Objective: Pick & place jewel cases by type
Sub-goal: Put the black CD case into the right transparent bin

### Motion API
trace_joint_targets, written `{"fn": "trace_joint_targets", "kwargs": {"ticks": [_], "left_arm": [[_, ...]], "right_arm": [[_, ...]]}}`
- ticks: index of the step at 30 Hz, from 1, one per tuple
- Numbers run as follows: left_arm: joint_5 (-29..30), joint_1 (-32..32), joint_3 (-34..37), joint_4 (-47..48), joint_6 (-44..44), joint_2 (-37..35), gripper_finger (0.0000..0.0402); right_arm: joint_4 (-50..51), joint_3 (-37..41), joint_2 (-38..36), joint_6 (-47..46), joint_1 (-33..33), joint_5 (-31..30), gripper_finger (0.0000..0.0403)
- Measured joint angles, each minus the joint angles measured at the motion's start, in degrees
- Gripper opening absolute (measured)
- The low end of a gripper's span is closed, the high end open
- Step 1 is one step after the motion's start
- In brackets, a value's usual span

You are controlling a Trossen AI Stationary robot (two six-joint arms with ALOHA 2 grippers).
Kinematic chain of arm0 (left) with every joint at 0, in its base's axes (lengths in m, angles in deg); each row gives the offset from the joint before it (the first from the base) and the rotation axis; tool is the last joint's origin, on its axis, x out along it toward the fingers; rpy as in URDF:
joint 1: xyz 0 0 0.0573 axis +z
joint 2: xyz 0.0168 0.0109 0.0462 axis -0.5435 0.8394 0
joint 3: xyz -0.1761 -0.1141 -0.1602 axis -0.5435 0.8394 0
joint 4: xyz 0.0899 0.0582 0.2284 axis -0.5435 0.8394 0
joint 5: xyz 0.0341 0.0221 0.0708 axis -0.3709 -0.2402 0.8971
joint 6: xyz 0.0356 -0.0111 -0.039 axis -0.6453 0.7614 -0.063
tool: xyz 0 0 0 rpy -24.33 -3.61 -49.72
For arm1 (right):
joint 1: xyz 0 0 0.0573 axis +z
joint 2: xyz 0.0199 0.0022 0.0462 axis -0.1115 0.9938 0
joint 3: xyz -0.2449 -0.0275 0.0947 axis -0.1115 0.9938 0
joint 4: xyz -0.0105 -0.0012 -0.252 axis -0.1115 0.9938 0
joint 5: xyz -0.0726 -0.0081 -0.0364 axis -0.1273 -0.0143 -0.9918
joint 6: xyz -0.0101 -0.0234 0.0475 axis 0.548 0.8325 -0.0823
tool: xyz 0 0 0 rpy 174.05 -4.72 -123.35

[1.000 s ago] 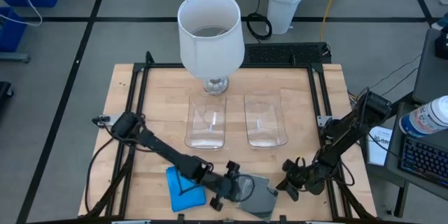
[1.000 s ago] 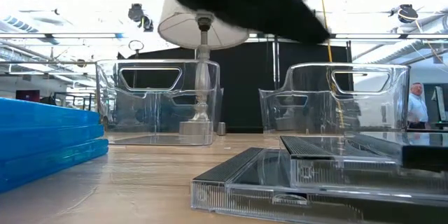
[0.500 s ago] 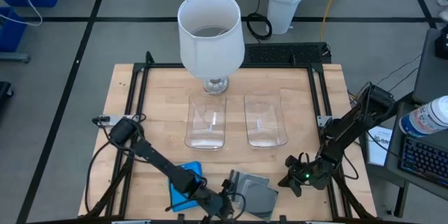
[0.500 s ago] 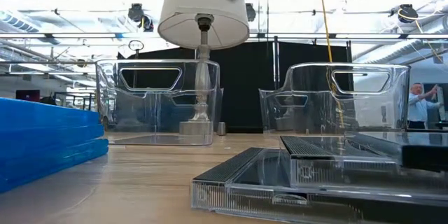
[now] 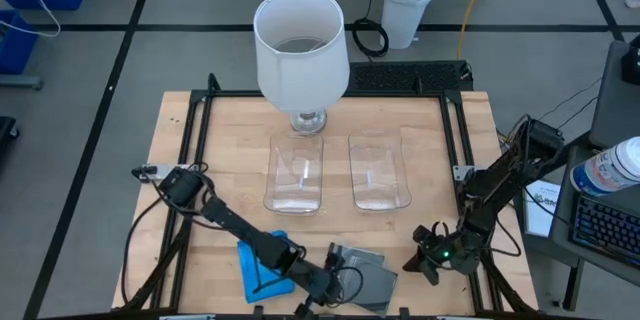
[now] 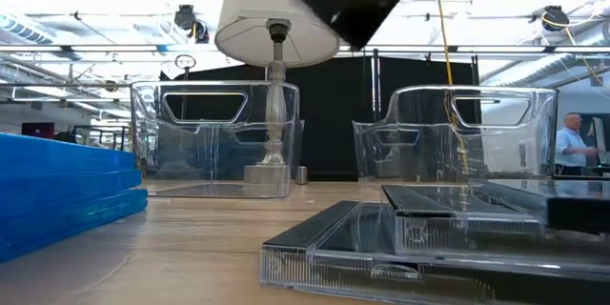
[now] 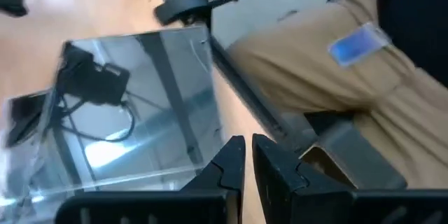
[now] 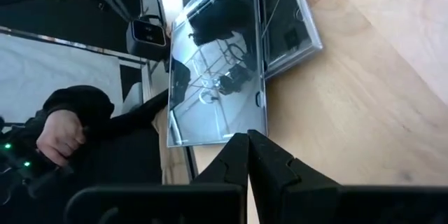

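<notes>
A stack of bright blue jewel cases [image 5: 258, 272] lies near the table's front edge. Right of it lie smoky grey jewel cases [image 5: 368, 276], flat on the wood and overlapping [image 6: 429, 238]. My left gripper [image 5: 322, 286] hovers low between the two piles. It is shut, and its fingertips [image 7: 248, 155] stand just past a corner of a grey case [image 7: 126, 112]. My right gripper [image 5: 434, 258] is shut and empty at the near right. It points toward the grey cases [image 8: 224, 77] from a distance.
Two clear trays [image 5: 296, 172] [image 5: 379, 172] stand side by side mid-table. A white-shaded lamp [image 5: 300, 45] stands behind the left tray. A person in tan trousers [image 7: 336, 70] is close to the front edge, a hand [image 8: 59, 129] showing. Bare wood lies between trays and cases.
My left gripper has gone toward the table's near edge and sunk a little, tipping further down, and stays shut. My right gripper has drawn back slightly toward the right edge. The cases have kept still.
</notes>
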Motion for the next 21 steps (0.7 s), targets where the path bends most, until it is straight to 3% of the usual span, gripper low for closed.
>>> {"fn": "trace_joint_targets", "kwargs": {"ticks": [5,14,21], "left_arm": [[-1.0,0.0,-5.2,4.6,-1.5,4.1,0.0035],[-1.4,1.1,-10.5,7.9,-5.9,5.1,0.0035],[1.3,4.4,-10.8,8.3,-6.3,4.8,0.0035]], "right_arm": [[-0.7,0.0,0.0,-3.3,2.9,-0.4,0.0],[-0.3,-1.4,1.6,-12.0,10.2,-12.8,0.0],[-0.3,-5.4,10.3,-15.6,8.9,-11.8,0.0]]}}
